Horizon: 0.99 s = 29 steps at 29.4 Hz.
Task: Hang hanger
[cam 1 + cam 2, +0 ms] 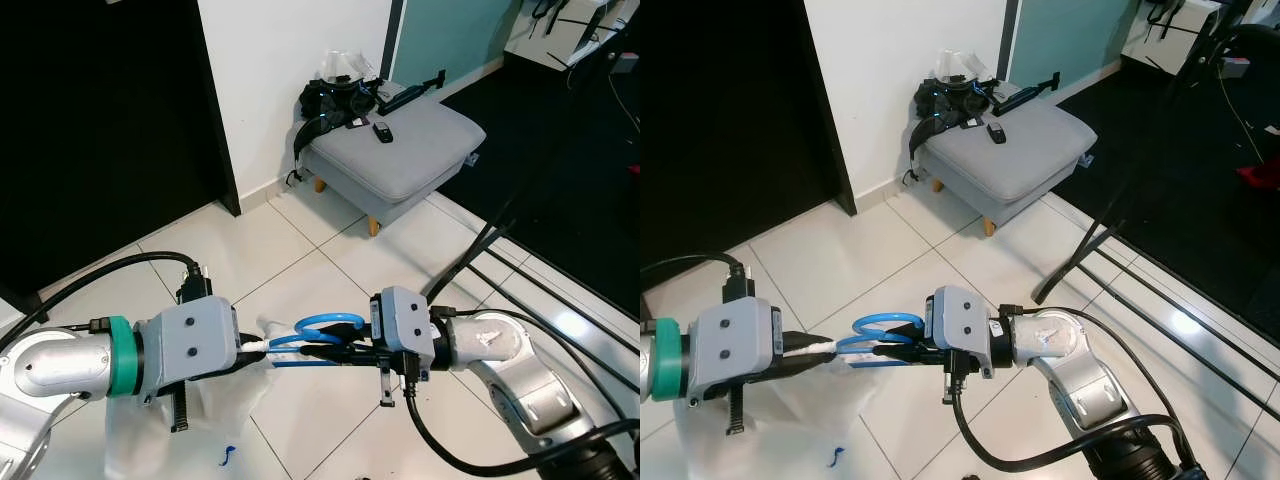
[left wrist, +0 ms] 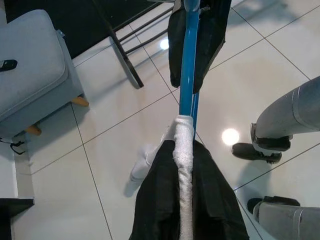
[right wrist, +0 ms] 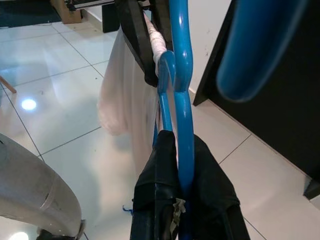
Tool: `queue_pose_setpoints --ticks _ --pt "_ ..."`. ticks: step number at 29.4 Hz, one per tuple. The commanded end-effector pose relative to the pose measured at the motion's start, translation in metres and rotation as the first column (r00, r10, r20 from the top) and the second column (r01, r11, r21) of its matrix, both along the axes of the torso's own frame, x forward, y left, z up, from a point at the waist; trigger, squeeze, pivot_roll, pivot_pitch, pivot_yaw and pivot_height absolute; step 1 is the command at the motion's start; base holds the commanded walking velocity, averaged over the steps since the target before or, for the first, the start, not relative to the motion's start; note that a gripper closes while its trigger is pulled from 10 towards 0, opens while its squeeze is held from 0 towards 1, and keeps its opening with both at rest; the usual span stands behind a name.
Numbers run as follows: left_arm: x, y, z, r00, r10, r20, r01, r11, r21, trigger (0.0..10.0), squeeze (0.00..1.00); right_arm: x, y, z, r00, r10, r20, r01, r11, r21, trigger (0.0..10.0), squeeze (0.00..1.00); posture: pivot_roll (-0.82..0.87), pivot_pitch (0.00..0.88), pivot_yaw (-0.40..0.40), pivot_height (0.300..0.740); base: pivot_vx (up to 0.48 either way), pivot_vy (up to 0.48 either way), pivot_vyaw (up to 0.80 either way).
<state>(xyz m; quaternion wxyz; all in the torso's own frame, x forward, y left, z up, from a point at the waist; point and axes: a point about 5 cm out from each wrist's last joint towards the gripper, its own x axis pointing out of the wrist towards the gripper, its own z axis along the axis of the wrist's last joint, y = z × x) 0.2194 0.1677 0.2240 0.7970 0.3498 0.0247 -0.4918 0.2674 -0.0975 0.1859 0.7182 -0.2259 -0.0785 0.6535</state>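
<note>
Facing each other above the white tiled floor (image 1: 300, 230), the two end effectors clamp one blue plastic hanger (image 1: 322, 338) from opposite ends. The left end effector (image 1: 262, 350) is closed on the hanger's arm where a white garment (image 1: 150, 420) is wrapped round it; the cloth hangs down from that point toward the floor. The right end effector (image 1: 330, 352) is closed on the hanger near its hook, and the blue hook loop curves up just above its fingers. The hanger lies roughly level between them, held clear of the floor.

Ahead and to the right stands a grey upholstered footstool (image 1: 400, 150) on short wooden legs, set against the white wall (image 1: 290, 70), with black straps and gear (image 1: 335, 100) piled at its back edge and a small dark device (image 1: 382, 131) on its cushion. A dark opening (image 1: 100, 130) borders the wall on the left. Black metal frame legs (image 1: 500, 240) slant across the tiles to the right, next to dark flooring. Open tile lies between the hanger and the footstool.
</note>
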Motion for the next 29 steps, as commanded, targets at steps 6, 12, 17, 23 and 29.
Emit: queue_pose_setpoints --ticks 6,12,17,23,29 --pt "0.005 -0.022 -0.013 0.996 -0.010 0.086 0.013 0.999 -0.034 0.0 0.00 0.007 -0.007 0.000 0.998 -0.053 0.024 0.053 0.999 -0.003 10.0 0.00 -0.02 0.133 0.104 0.740 0.000 0.000 0.00" --pt "0.016 -0.042 -0.015 0.986 -0.028 0.166 0.038 0.998 -0.055 0.0 0.00 0.014 -0.019 0.005 0.992 -0.097 0.083 0.100 0.994 -0.036 10.0 0.00 -0.04 0.132 0.111 0.740 0.000 0.000 0.00" --pt "0.018 -0.046 -0.015 0.986 -0.056 0.160 0.066 0.996 -0.058 0.0 0.00 0.013 -0.022 0.006 0.991 -0.097 0.093 0.101 0.994 -0.041 10.0 1.00 -0.05 0.134 0.118 0.740 0.000 0.000 0.00" --pt "0.023 -0.047 -0.014 0.984 -0.065 0.165 0.076 0.995 -0.061 0.0 0.00 0.014 -0.021 0.008 0.983 -0.140 0.117 0.142 0.990 -0.011 10.0 0.00 -0.05 0.134 0.123 0.740 0.000 0.000 0.00" --pt "0.029 -0.044 -0.020 0.988 -0.050 0.149 0.058 0.997 -0.051 0.0 0.00 0.016 -0.032 0.019 0.975 -0.175 0.135 0.177 0.984 0.003 10.0 0.00 -0.04 0.131 0.119 0.740 0.000 0.000 0.00"
